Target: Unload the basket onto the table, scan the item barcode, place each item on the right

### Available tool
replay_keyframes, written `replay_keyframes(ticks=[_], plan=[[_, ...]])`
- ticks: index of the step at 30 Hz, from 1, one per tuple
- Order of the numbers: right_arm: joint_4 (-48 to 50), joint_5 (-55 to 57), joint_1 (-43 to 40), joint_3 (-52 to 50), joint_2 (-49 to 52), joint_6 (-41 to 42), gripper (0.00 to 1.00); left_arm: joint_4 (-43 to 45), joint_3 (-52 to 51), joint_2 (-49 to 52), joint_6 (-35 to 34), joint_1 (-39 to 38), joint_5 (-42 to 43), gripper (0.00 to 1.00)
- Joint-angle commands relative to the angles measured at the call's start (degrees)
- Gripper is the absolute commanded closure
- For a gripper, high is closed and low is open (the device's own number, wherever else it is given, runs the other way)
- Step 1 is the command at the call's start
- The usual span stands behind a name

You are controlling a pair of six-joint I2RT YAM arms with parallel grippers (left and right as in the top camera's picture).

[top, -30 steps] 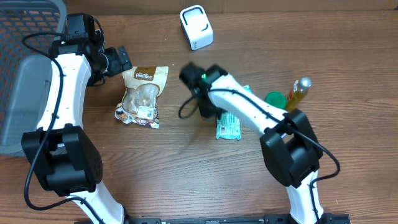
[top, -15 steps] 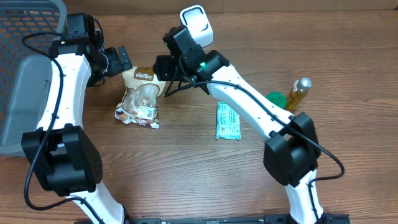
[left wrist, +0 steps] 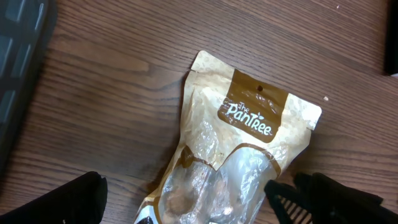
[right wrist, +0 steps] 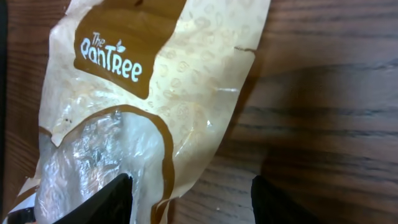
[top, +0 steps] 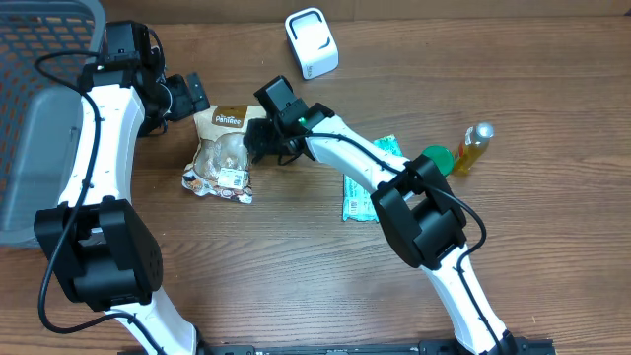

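The item is a tan "The Pantree" snack pouch [top: 225, 148] with a clear window, lying flat on the wooden table. A small white label [top: 234, 177] sits near its lower end; I cannot make out barcode lines on it. My left gripper [top: 194, 102] hovers open at the pouch's top left corner, and the left wrist view has the pouch [left wrist: 249, 143] between its spread fingers [left wrist: 59, 202]. My right gripper [top: 258, 140] is open at the pouch's right edge. In the right wrist view that edge [right wrist: 186, 124] lies between the fingers [right wrist: 102, 202], ungripped. The white scanner [top: 312, 43] stands at the back.
A green flat packet [top: 363, 192] lies right of centre under the right arm. A green lid [top: 437, 158] and a small yellow bottle [top: 473, 146] stand at the right. A grey basket [top: 39, 118] fills the far left edge.
My right arm has swung left from the green packet, passed by the scanner, and come down at the pouch's right edge with its jaws spreading wider. The left arm has not moved.
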Motion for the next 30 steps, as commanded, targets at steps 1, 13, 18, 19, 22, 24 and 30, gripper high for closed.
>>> replay_keyframes(ticks=[1, 13, 18, 19, 22, 24, 30], plan=[[0.9, -1.6, 0.7, 0.0, -0.3, 2.7, 0.42, 0.1, 0.9, -0.7, 0.4, -0.5, -0.4, 0.00], [4.1, -1.6, 2.6, 0.0, 3.5, 9.0, 0.49, 0.1, 0.9, -0.7, 0.4, -0.4, -0.4, 0.00], [3.7, -2.7, 1.9, 0.1, 3.2, 9.0, 0.85, 0.1, 0.9, -0.7, 0.4, -0.5, -0.4, 0.00], [2.7, -3.6, 1.2, 0.2, 2.8, 8.9, 0.91, 0.1, 0.9, -0.7, 0.4, -0.4, -0.4, 0.00], [0.0, -5.0, -0.7, 0.2, 1.3, 8.5, 0.92, 0.1, 0.9, -0.7, 0.4, -0.5, -0.4, 0.01], [-2.3, -5.2, -2.1, 0.2, 0.2, 8.5, 0.92, 0.1, 0.9, -0.7, 0.4, -0.5, -0.4, 0.00], [-14.0, -5.4, -7.3, 0.2, -2.9, 8.5, 0.93, 0.1, 0.9, -0.7, 0.5, -0.4, -0.4, 0.00]])
